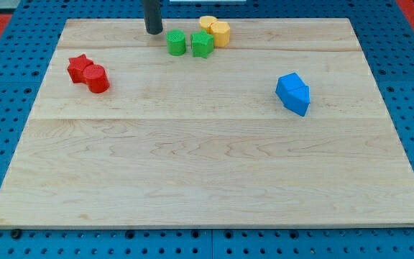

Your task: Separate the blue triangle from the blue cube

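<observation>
The blue triangle (289, 84) and the blue cube (298, 100) sit touching each other at the view's right middle of the wooden board (207, 173); the cube is the upper-left piece, the triangle the lower-right one. My tip (154, 31) rests near the board's top edge, left of centre, far up and left of the blue pair. It stands just left of the green blocks and touches no block.
A green cylinder (176, 43) and a green star-like block (202, 44) sit at the top centre, with two yellow blocks (215, 30) right behind them. A red star (80, 67) and red cylinder (97, 78) sit at the upper left.
</observation>
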Action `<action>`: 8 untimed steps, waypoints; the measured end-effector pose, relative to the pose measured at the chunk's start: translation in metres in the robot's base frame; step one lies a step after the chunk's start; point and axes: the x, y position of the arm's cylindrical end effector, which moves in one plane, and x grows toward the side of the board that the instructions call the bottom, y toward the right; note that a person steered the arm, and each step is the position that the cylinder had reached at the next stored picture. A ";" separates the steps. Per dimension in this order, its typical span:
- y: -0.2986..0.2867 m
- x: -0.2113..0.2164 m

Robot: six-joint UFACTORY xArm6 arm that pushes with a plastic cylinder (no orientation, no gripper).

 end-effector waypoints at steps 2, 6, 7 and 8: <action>-0.006 0.054; 0.138 0.179; 0.213 0.216; 0.228 0.229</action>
